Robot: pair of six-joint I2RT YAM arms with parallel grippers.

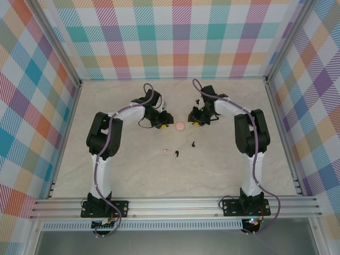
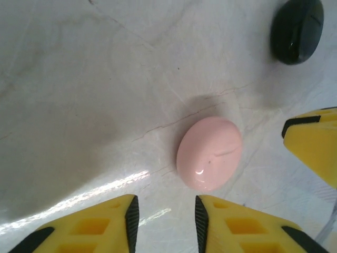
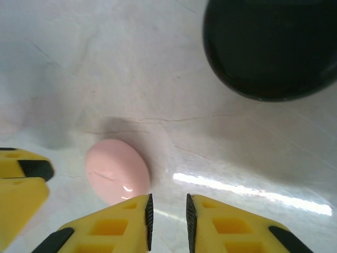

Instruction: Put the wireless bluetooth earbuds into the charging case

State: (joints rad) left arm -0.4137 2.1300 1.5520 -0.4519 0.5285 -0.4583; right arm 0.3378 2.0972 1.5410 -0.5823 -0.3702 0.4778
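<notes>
Left jaws: parted a little with nothing between them, poised just short of the pink case [image 2: 209, 153].
Right jaws: a narrow gap, pinching nothing, close beside the same case from the opposite side.
Case: lies on the desk [image 1: 127, 175] between the two arms. It looks closed to me, with no sockets exposed.
Earbuds: all on the desk, nearer the arm bases and apart from the case. One black earbud [image 1: 194, 143] lies alone. A second black earbud [image 1: 176, 154] lies just beside the whitish earbud [image 1: 166, 151].
Risk, slip: the case is smooth and domed, so I judge an off-centre pinch could squirt it sideways.
Risk, collision: both sets of jaws crowd one small thing, and I could knock one set against the other.
Risk, wrong target: a black rounded shell [image 2: 296, 30] sits near the case, and I could drift onto it.
Risk, scatter: the earbuds are tiny, and a low sweep of either arm could flick them away.
</notes>
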